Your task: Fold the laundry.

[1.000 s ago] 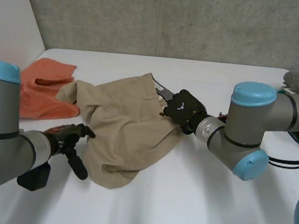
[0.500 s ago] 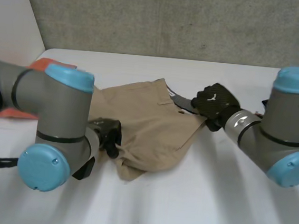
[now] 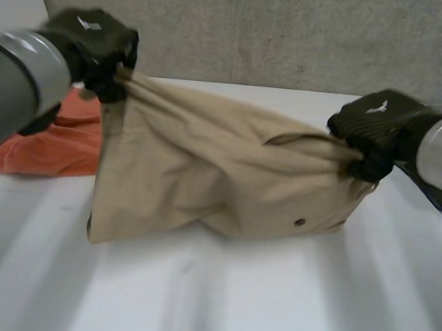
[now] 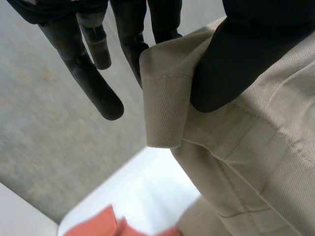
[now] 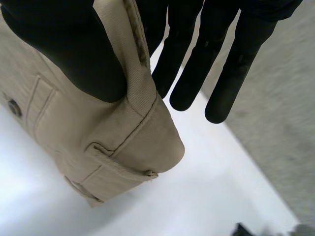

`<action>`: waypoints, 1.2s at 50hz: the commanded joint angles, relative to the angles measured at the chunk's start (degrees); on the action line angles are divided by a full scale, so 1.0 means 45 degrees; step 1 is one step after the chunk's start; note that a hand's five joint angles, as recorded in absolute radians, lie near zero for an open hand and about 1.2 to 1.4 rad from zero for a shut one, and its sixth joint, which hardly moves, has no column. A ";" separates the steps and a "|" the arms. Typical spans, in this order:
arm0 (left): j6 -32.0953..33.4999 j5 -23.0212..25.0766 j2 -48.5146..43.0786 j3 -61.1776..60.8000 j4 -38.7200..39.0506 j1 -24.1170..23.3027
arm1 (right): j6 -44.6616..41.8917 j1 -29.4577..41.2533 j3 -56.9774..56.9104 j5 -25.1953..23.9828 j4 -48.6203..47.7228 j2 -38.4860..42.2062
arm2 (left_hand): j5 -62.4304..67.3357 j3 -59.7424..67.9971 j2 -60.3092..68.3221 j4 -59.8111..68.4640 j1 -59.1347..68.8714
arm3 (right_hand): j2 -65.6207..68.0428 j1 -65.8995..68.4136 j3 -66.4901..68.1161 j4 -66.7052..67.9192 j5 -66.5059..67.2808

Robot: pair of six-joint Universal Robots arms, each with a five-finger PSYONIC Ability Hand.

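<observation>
1. While the tan garment point(image 3: 220, 173) hangs stretched over the white table point(image 3: 231, 299), the left hand point(image 3: 92, 40) pinches one top corner between thumb and fingers.
2. The right hand point(image 3: 377, 126) pinches the opposite corner likewise.
3. An orange cloth point(image 3: 59, 142) lies behind, left.

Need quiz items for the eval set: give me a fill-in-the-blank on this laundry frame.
1. The tan twill garment is held up by ____ of the robot's black hands.
2. The left hand pinches the garment's stitched edge against its fingers with its ____.
3. Beside the left arm, a crumpled ____ cloth lies on the white table.
4. Near the right hand, the garment carries one small dark ____.
Missing words: both; thumb; orange; button.
</observation>
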 commanded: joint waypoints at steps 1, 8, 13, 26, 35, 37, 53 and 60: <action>0.1480 -0.0440 -0.3427 0.2123 0.0531 0.0062 | 0.0137 0.0504 -0.0909 0.0380 -0.1061 0.2532 | 0.2861 1.4455 0.2680 0.2644 0.3322 | 0.2797 0.3483 0.2654 0.2550 0.3060; 0.1346 -0.0266 -0.4563 0.6707 0.4407 0.0296 | 0.1540 0.0855 -0.3758 0.2058 -0.5718 0.3648 | 0.2861 1.4455 0.2680 0.2644 0.3322 | 0.2797 0.3483 0.2654 0.2550 0.3060; 0.0370 0.0144 -0.4251 0.8356 0.7483 0.0453 | 0.2889 0.0895 -0.3979 0.2316 -1.0548 0.3024 | 0.2861 1.4455 0.2680 0.2644 0.3322 | 0.2797 0.3483 0.2654 0.2550 0.3060; -0.0901 0.0242 -0.3314 0.5667 0.5008 0.1195 | 0.3087 0.0973 -0.2086 0.1886 -0.9544 0.1812 | 0.2861 1.4455 0.2680 0.2644 0.3322 | 0.2797 0.3483 0.2654 0.2550 0.3060; -0.0571 0.1277 -0.3389 -0.1086 0.5257 0.1039 | 0.1723 0.1149 0.2849 0.0893 -0.7840 0.2297 | 0.2861 1.4455 0.2680 0.2644 0.3322 | 0.2797 0.3483 0.2654 0.2550 0.3060; -0.0375 0.1356 -0.3702 -0.1912 0.5473 0.0981 | 0.1370 0.1168 0.3616 0.0676 -0.8094 0.2747 | 0.2861 1.4455 0.2680 0.2644 0.3322 | 0.2797 0.3483 0.2654 0.2550 0.3060; 0.1481 0.0126 -0.3100 -0.3614 0.5552 0.0316 | 0.1211 0.0798 0.5064 0.2296 -0.7783 0.2732 | -1.2573 -0.0979 -1.2754 -1.2790 -1.2112 | -0.9319 -0.8633 -0.9462 -0.9566 -0.9056; 0.1540 0.0106 -0.1186 -0.5351 0.5532 0.0394 | 0.1642 0.0036 0.5650 0.1243 -0.7041 0.0856 | -1.1455 0.0139 -1.1636 -1.1672 -1.0994 | -0.9170 -0.8485 -0.9314 -0.9417 -0.8907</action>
